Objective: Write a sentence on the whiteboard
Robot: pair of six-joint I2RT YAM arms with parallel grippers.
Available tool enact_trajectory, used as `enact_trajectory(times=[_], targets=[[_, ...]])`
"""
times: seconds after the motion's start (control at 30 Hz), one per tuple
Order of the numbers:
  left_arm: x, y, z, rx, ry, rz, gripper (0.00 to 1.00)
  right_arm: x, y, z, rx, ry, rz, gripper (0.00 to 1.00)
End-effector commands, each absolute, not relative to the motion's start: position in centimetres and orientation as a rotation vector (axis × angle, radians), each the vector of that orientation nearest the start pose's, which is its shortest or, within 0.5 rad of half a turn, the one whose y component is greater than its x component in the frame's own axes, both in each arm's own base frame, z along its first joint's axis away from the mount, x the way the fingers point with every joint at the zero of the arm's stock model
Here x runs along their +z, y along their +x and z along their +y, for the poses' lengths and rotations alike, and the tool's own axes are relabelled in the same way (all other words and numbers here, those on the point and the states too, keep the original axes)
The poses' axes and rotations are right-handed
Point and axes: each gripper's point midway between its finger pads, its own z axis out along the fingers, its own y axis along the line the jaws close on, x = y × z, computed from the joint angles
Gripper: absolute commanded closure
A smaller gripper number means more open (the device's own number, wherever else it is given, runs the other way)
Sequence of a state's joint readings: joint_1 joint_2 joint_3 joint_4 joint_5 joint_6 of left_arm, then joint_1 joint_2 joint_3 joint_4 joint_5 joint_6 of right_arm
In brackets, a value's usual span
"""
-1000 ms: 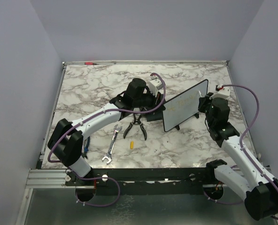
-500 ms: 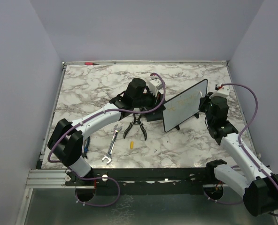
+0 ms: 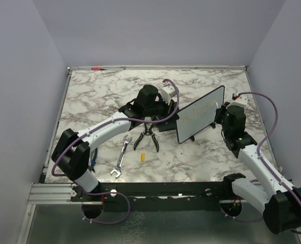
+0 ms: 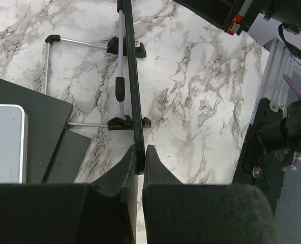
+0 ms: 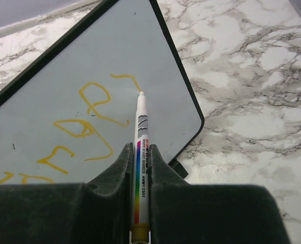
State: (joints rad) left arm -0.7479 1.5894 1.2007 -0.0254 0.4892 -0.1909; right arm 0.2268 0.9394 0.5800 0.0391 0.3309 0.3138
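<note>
The whiteboard (image 3: pixel 201 117) stood right of centre overhead, its edge pinched by the left gripper (image 4: pixel 139 158). The right gripper (image 5: pixel 139 152), clamped on a marker (image 5: pixel 141 122), aimed it up-frame, tip meeting the yellow sentence (image 5: pixel 84 119).

**Whiteboard (image 3: pixel 201 114) upright, yellow writing on its face**

It stands on edge on small black stand feet, right of centre in the overhead view, thin black frame, rounded corners. The sentence (image 5: pixel 84 127) is loopy yellow strokes (letters unreadable) across the pale face.
</note>
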Motion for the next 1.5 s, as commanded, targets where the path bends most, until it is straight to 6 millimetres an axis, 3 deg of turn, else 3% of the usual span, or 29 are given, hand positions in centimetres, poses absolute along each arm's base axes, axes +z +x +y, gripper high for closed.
enact_trajectory(times=[0.0,0.3,0.7,1.27,1.47], targets=[[22.8,26.4,-38.5,-1.124,0.952,1.851,1.0,16.2,33.1,4.0,0.097,0.296,1.915,0.99],[22.8,26.5,-38.4,-1.124,0.95,1.852,1.0,16.6,33.5,3.8,0.085,0.301,1.909,0.99],[22.8,26.5,-38.4,-1.122,0.95,1.852,1.0,21.0,35.2,4.0,0.091,0.278,1.818,0.99],[22.8,26.4,-38.4,-1.125,0.952,1.85,1.0,21.9,36.2,2.9,0.026,0.295,1.781,0.99],[22.9,26.4,-38.4,-1.126,0.951,1.85,1.0,21.4,36.8,2.5,0.009,0.298,1.793,0.99]])
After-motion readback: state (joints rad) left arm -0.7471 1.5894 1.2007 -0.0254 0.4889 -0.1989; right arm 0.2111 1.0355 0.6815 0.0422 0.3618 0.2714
